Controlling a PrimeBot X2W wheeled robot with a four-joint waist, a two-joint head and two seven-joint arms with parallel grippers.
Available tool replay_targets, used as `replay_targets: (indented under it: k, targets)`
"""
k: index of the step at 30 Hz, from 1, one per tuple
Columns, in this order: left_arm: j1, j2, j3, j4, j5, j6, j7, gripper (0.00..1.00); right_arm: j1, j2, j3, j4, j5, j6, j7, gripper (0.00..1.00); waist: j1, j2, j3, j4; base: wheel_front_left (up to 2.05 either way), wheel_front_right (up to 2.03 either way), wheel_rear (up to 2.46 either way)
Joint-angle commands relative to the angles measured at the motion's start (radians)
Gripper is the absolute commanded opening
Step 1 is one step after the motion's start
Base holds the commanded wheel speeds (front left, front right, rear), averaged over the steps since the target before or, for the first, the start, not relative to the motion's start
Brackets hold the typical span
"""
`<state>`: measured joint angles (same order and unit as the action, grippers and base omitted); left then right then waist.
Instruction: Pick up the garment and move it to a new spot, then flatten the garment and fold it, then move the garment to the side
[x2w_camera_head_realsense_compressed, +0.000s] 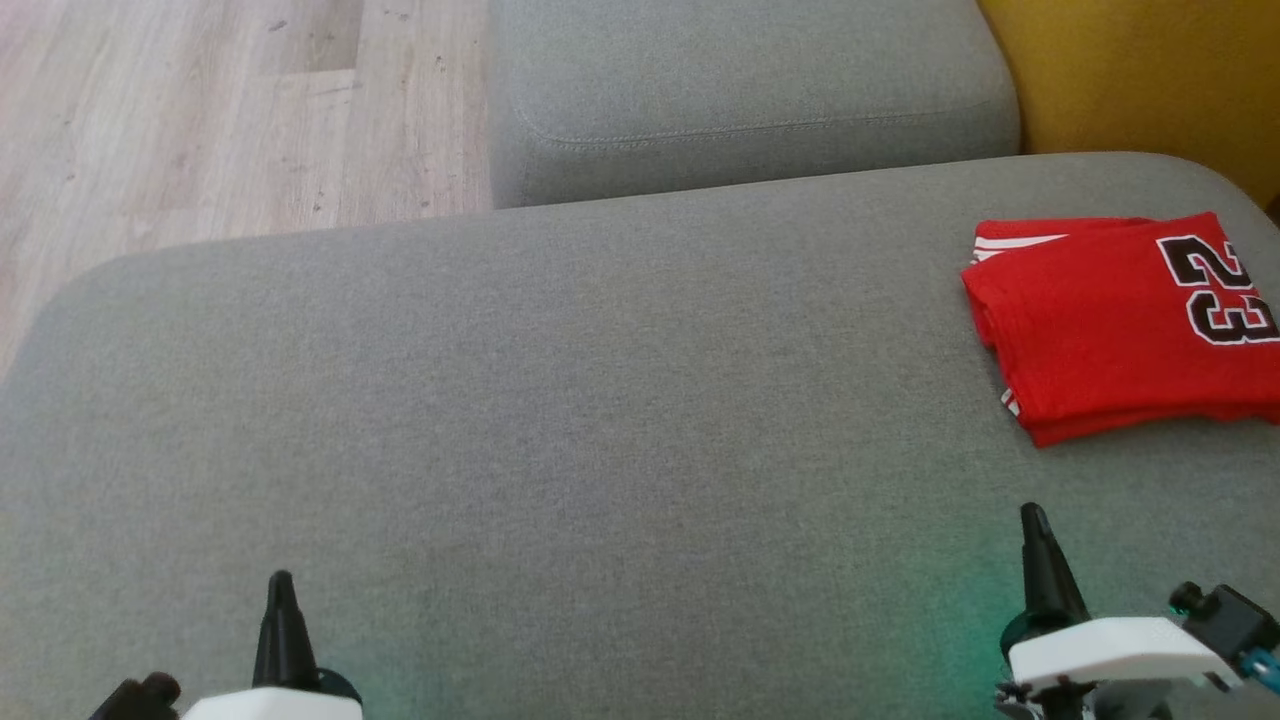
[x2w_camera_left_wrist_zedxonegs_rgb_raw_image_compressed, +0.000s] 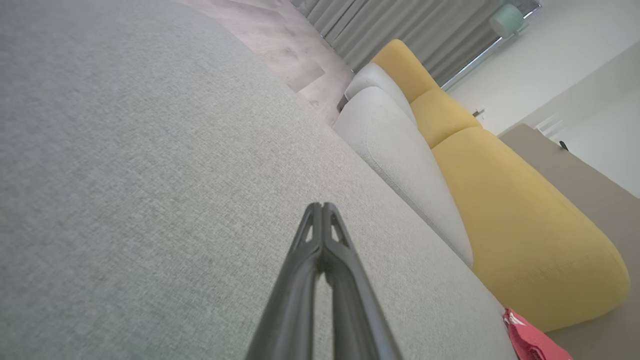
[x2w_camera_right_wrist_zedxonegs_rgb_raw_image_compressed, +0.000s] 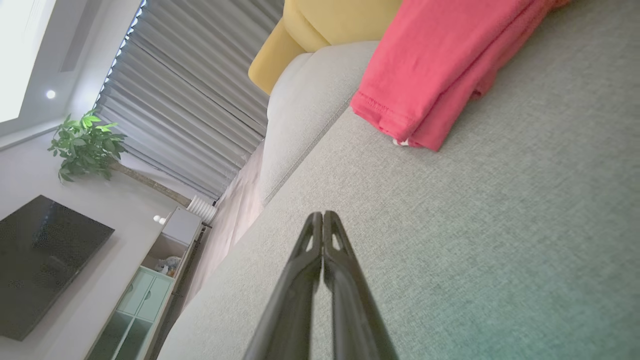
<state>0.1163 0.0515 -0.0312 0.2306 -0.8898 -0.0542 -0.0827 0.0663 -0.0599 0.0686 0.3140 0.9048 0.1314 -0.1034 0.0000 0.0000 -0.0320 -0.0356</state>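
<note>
Grey woven upholstery covers the wide seat cushion (x2w_camera_head_realsense_compressed: 560, 400) that spans the head view, with a second grey cushion (x2w_camera_head_realsense_compressed: 740, 90) beyond it, pale wooden floor (x2w_camera_head_realsense_compressed: 200, 110) at the far left and a yellow cushion (x2w_camera_head_realsense_compressed: 1150, 70) at the far right.

The garment (x2w_camera_head_realsense_compressed: 1110, 320) lies on the far right part of the seat cushion, its right edge cut off by the frame. It is a bright red jersey folded into a flat, roughly rectangular stack. On the top face is a black number 23 outlined in white, turned sideways. Thin white stripes show at its far left corner, and a small white trim peeks out at its near left corner. Along its left and near sides the folded layers lie one over another, their edges slightly uneven. In the right wrist view the hem stitching is visible on the top layer.

The left gripper (x2w_camera_head_realsense_compressed: 281, 580) sits at the near left over bare grey fabric, its two dark fingers pressed together with nothing between them. The right gripper (x2w_camera_head_realsense_compressed: 1033, 512) is at the near right, likewise clenched and empty, on the near side of the garment and apart from it.
</note>
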Motion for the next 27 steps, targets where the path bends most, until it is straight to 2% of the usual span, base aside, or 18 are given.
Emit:
replay_targets:
  k: [1,27]
  targets:
    - [-0.059,0.007,0.028,-0.024,-0.033,-0.008,0.007,0.0,-0.059,-0.017,0.001,-0.039,0.036,0.0,0.011,0.0,0.0,0.0,0.001,0.001,0.0,0.0,0.0]
    - [-0.13,0.007,0.073,-0.007,-0.33,-0.038,0.084,0.0,-0.106,-0.019,-0.059,-0.053,0.337,-0.001,0.084,0.0,0.0,0.0,0.016,0.016,0.0,0.0,0.0]
